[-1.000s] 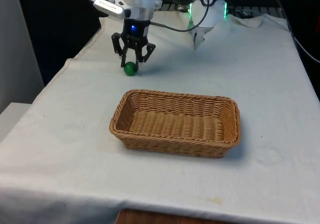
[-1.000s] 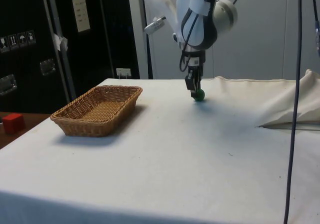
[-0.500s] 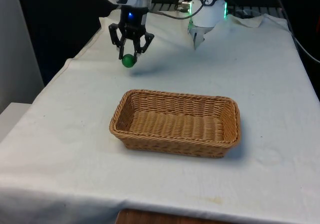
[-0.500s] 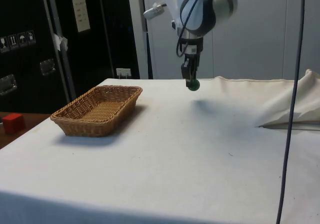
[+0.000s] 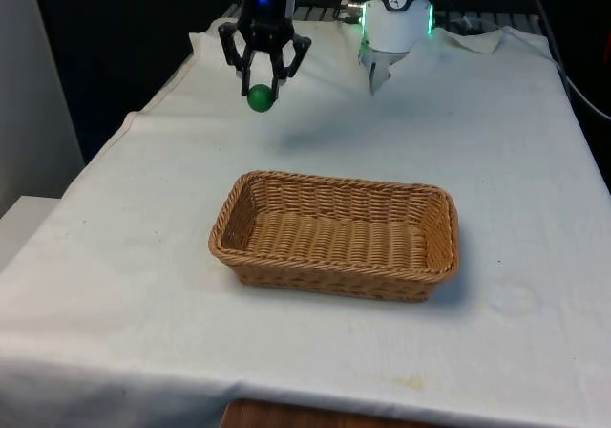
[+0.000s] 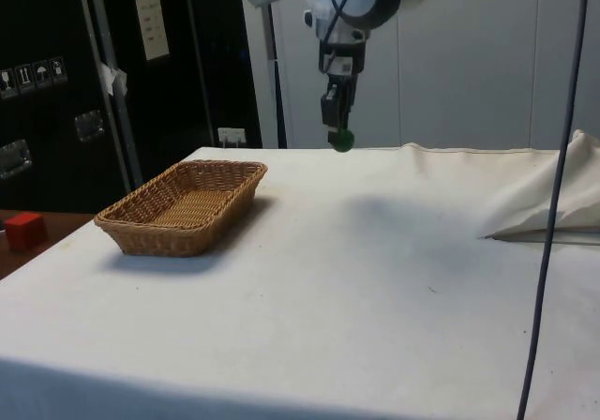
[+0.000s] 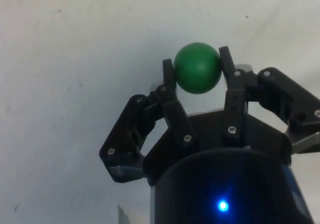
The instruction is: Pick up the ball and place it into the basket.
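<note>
A small green ball (image 5: pixel 259 98) hangs well above the white cloth, pinched between my gripper's (image 5: pixel 260 92) two black fingers. From the side the ball (image 6: pixel 343 139) sits at the fingertips of the gripper (image 6: pixel 341 135), high over the table. In the wrist view the ball (image 7: pixel 198 67) is squeezed between both fingers (image 7: pixel 168 73), with bare cloth beneath. The woven brown basket (image 5: pixel 430 256) stands nearer the table's front, below and to the front view's right of the ball. In the side view the basket (image 6: pixel 141 234) rests near the table's edge.
Rumpled white cloth (image 6: pixel 548 204) is bunched at the table's far end by the robot's base (image 5: pixel 391 27). A black cable (image 6: pixel 553 186) hangs down in the side view. A red block (image 6: pixel 25 230) sits off the table beyond the basket.
The gripper has lifted the ball off the cloth and carried it upward, drifting slightly towards the front view's right. The basket has not moved.
</note>
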